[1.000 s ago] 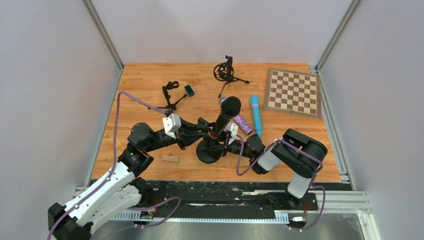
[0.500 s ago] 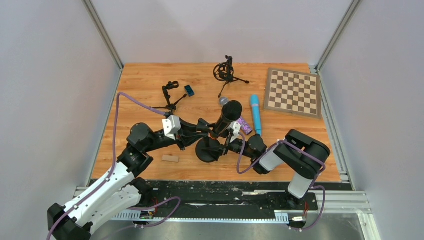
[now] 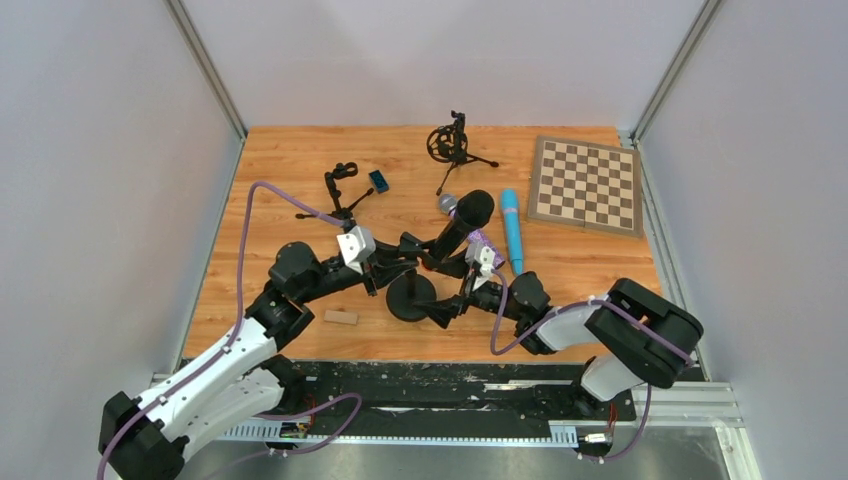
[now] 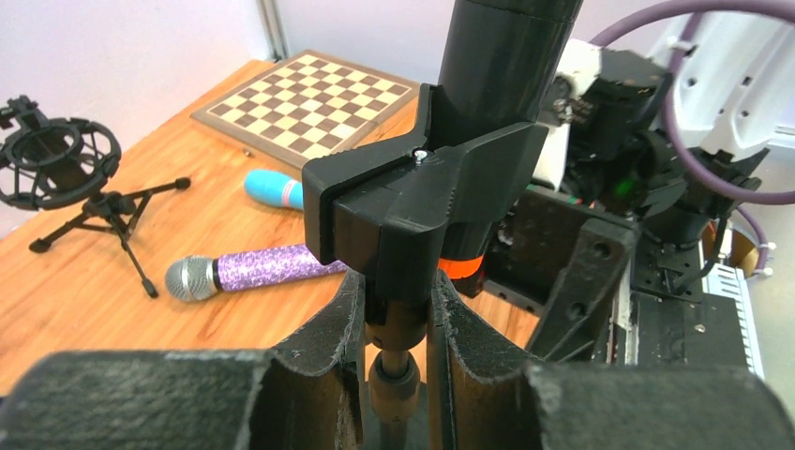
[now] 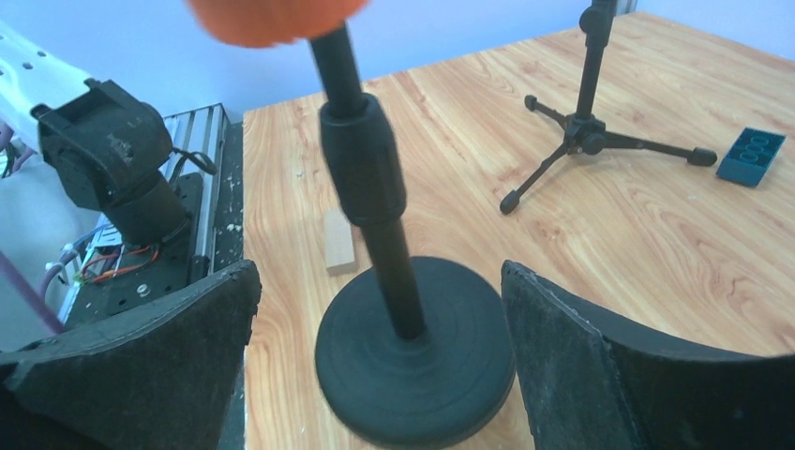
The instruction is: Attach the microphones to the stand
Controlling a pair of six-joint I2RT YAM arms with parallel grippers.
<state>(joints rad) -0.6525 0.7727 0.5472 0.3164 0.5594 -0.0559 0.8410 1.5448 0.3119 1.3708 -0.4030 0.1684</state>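
Evidently the black microphone point(image 4: 497, 56) sits clipped in the stand point(image 5: 412, 361).

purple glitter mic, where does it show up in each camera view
top external: purple glitter mic just right of centre, partly hidden by the black microphone.
left wrist: purple glitter mic lying flat, lower left.
right wrist: not in view.
shared landmark: the stand.

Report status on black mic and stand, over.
Left gripper: jaws shut on stand stem. Right gripper: jaws open, straddling stand. Black microphone in clip. Purple microphone, blue microphone lying on table.
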